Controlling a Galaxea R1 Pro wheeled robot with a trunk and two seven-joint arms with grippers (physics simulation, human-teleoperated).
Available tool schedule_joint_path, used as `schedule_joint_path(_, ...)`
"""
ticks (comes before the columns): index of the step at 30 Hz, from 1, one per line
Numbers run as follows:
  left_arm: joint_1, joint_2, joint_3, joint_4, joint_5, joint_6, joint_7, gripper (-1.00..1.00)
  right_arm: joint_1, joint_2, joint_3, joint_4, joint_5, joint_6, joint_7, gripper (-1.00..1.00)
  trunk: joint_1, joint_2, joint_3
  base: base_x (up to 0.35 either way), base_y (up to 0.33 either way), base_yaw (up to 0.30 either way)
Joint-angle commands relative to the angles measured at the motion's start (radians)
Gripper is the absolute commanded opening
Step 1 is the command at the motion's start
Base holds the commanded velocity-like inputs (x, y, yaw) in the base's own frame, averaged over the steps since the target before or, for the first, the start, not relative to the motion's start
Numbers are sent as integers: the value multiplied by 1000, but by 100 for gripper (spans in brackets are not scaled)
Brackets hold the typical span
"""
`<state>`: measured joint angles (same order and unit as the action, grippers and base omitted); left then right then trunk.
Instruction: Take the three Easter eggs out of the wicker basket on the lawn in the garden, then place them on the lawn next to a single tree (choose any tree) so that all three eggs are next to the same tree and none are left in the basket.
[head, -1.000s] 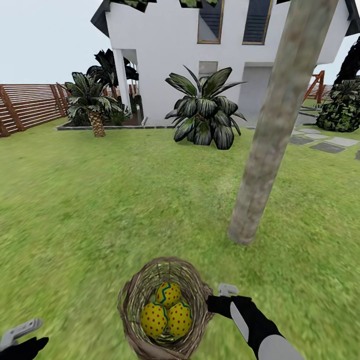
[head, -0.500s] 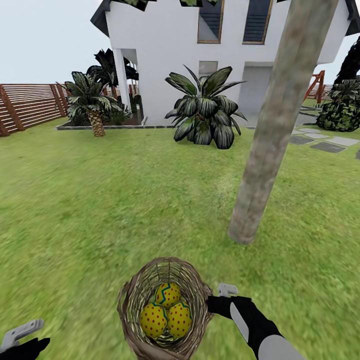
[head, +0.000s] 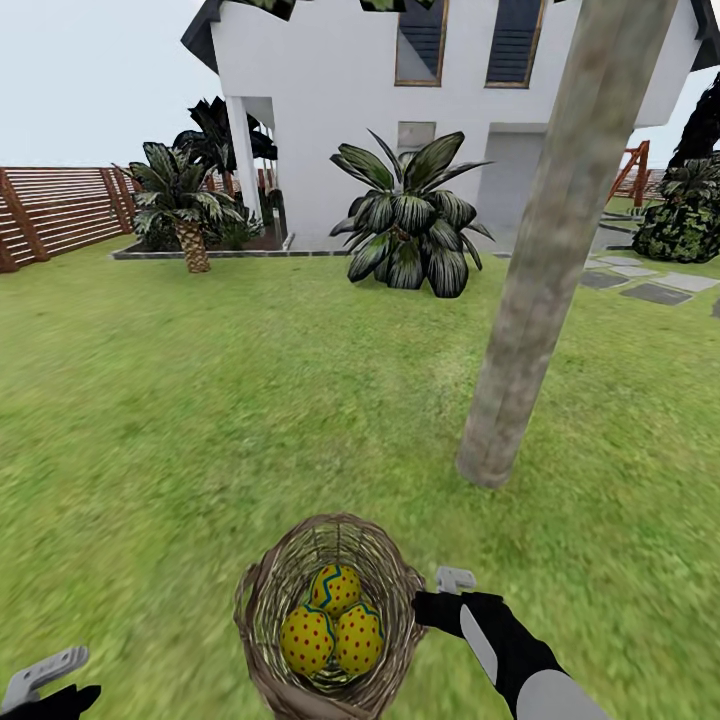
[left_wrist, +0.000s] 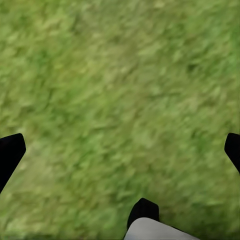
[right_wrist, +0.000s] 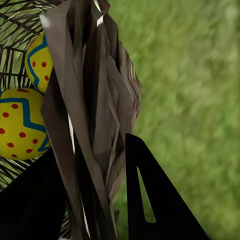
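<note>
The lawn (head: 200, 400) covers the ground from the near edge of the head view back to a white house (head: 330, 120), a slatted wooden fence (head: 60, 210) and grey stepping stones (head: 655, 292) at the far right. A broad-leaved dark plant (head: 410, 225) stands before the house wall, and a small palm (head: 180, 205) grows near the fence.

The tree (head: 545, 270), with a thick mottled grey-brown trunk, leans through the right half of the head view and meets the grass just beyond the basket.

The wicker basket (head: 262, 600) is held upright above the grass by the right gripper at the near centre, a short way in front of the trunk base. All three Easter eggs (head: 332, 625) lie inside it, packed together and touching: one at the back, two in front.

The right gripper (head: 440, 598) is at the basket's right rim. In the right wrist view its dark fingers (right_wrist: 150, 200) straddle the rim's woven wall (right_wrist: 95, 115), one inside and one outside, with two eggs (right_wrist: 20, 122) visible within. They are clamped on the wicker.

The left gripper (head: 45, 675) hangs low at the near left corner, well apart from the basket. In the left wrist view its fingertips (left_wrist: 10, 152) are spread wide over bare grass (left_wrist: 120, 100), holding nothing.
</note>
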<state>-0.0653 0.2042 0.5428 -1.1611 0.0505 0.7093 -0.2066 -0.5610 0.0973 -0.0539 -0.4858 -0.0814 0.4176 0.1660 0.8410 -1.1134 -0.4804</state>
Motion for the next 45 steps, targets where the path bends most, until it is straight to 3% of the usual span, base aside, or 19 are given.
schedule_joint_path(1, -1, 0, 2, 0, 5, 6, -2, 100, 0, 1, -6, -2, -15, 7, 2, -100, 4, -8, -4, 0, 0, 0)
schedule_joint_path(8, -1, 0, 2, 0, 5, 6, -2, 100, 0, 1, -6, -2, -15, 7, 2, -100, 19, -36, -17, 0, 0, 0)
schedule_joint_path(39, -1, 0, 2, 1, 2, 5, -2, 100, 0, 1, -6, -2, -15, 9, 2, -100, 138, -253, -114, 0, 0, 0)
schedule_joint_path(45, -1, 0, 2, 3, -4, -25, -2, 100, 0, 1, -7, -2, -15, 9, 3, -100, 161, -295, -133, 0, 0, 0)
